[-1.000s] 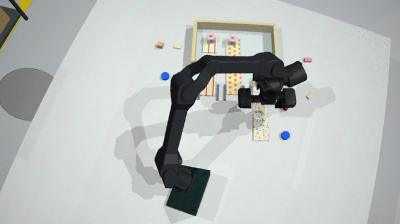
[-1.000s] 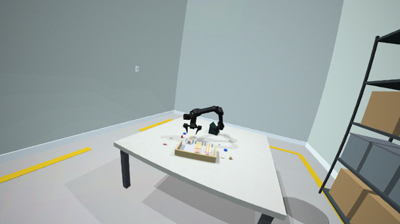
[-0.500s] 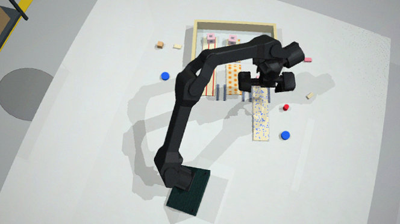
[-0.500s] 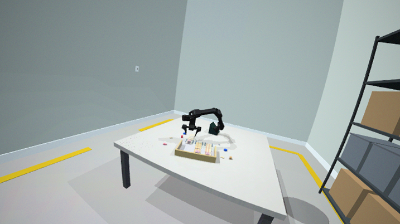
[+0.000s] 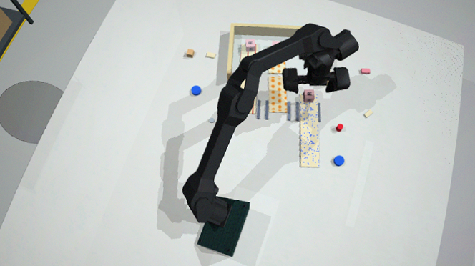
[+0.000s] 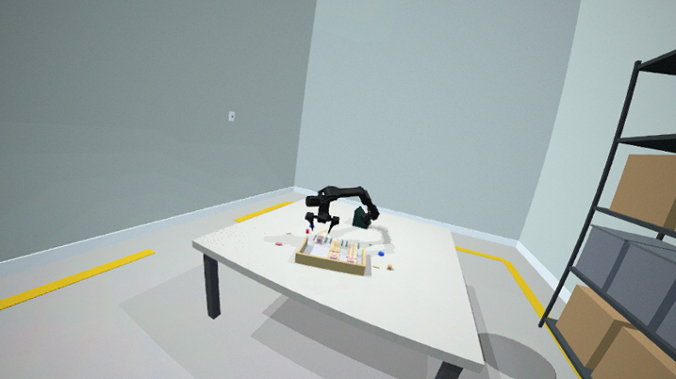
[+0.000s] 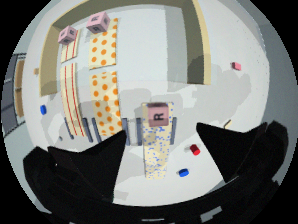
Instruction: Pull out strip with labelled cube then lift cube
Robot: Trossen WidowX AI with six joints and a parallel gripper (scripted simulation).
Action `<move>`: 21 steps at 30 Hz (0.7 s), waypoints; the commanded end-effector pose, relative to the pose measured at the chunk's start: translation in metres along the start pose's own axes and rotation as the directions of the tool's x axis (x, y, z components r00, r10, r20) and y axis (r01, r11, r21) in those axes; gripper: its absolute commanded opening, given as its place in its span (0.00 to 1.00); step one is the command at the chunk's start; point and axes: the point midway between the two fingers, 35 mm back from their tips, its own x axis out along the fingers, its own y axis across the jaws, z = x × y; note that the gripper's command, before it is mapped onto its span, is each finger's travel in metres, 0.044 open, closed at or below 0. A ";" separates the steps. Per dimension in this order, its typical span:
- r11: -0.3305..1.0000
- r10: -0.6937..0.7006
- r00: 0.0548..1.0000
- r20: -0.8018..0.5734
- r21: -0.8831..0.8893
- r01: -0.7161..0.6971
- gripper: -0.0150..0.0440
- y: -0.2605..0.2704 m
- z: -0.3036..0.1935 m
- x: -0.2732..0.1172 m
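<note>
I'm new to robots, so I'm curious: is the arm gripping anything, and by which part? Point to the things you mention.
Nothing; the gripper [image 5: 314,85] [image 6: 322,230] [image 7: 162,129] is open above the table.

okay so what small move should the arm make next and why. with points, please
Probably lower the open black fingers [image 5: 315,85] [image 6: 323,230] around the pink cube lettered R [image 5: 308,96] [image 7: 158,115]: it sits on the one-piece, blue-speckled cream strip [image 5: 309,140] [image 7: 156,150], already pulled out, and nothing is gripped.

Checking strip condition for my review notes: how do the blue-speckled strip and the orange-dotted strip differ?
The blue-speckled strip is in one piece; the orange-dotted strip is split by a gap.
The blue-speckled strip's cube sits outside the walled frame, the orange-dotted strip's inside.
Both have a cream base.
</note>
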 end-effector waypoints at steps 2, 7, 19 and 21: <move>1.000 -0.001 1.000 0.005 -0.008 0.001 0.87 0.000 0.005 0.000; 1.000 0.000 1.000 0.006 -0.002 0.000 0.68 0.000 0.006 0.008; 1.000 0.004 1.000 0.006 0.010 -0.004 0.68 0.000 0.007 0.028; 1.000 0.005 1.000 0.006 0.013 -0.005 0.68 0.000 0.007 0.031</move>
